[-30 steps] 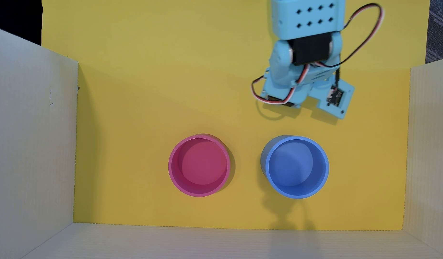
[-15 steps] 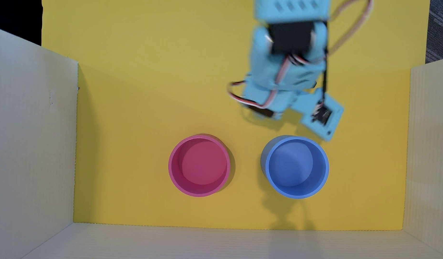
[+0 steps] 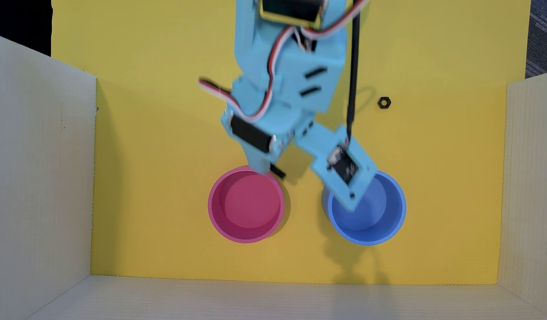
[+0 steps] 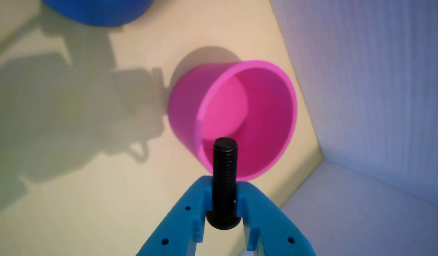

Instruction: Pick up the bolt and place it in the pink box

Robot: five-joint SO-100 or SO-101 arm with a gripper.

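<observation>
1. black threaded steel sits pinched in my claw [image 4: 224,193]: the bolt [image 4: 225,170] is clamped between the two blue fingers [image 4: 190,217], shaft poking out past the tips, head tucked behind them.
2. just ahead of the tips in the wrist view lies the pink box [image 4: 240,117], its open mouth showing.
3. from overhead, my claw hangs at the pink box's near rim [image 3: 246,204].
4. the blue container [image 3: 370,221] sits off to the side, partly under the wrist camera mount [image 3: 343,166].
5. a hex nut [image 3: 384,102] lies well behind on the yellow floor [image 3: 161,138].
</observation>
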